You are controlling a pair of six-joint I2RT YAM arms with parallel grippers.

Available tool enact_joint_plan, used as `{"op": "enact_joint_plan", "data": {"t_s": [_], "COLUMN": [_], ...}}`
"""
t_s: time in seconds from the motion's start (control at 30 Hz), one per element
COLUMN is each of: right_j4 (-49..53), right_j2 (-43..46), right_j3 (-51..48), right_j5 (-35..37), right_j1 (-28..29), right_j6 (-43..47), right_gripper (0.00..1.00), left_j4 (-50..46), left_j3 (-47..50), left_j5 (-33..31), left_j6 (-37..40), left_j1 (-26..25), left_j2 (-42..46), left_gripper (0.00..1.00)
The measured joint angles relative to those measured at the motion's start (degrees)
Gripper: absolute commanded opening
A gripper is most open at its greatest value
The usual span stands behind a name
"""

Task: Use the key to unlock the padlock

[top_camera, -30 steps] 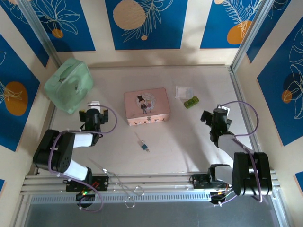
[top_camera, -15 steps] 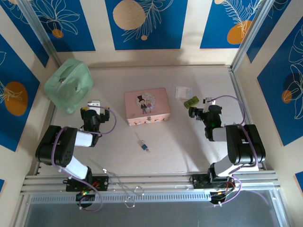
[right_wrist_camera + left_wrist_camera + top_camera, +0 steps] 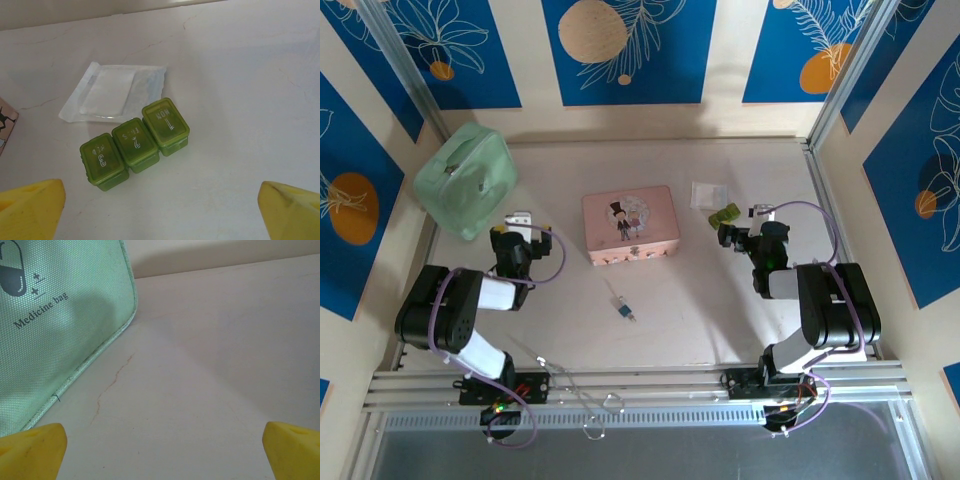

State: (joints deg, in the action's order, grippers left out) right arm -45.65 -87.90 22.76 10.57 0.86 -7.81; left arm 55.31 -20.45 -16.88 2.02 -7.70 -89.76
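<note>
padlock point(image 3: 623, 310) overhead, green pillbox point(image 3: 135, 144) at right wrist

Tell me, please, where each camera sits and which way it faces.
Top external: above and behind both arms, looking down on the table; whole arms show.
Left wrist: low, facing the medicine bag; left end effector open, fingertips at corners.
Right wrist: tilted down at the pill box; right end effector open.
Shared: top external also holds medicine bag and pill box.
</note>
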Motion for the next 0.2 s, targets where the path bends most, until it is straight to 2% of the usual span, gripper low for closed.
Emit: {"op": "enact_joint_plan", "data": {"t_s": [0.2], "right_j4": [0.00], "right_j2": [0.00], "right_j3": [0.02], "right_j5": [-0.98], "right_j1": [-0.37], "right_j6": [0.04], "right_gripper": [0.99], "left_j4": [0.00], "left_j3": [0.00], "left_j5": [0.00], "left_j6": [0.00], "left_j1": [0.00], "left_j2": [0.00], "left_gripper": [1.00]}}
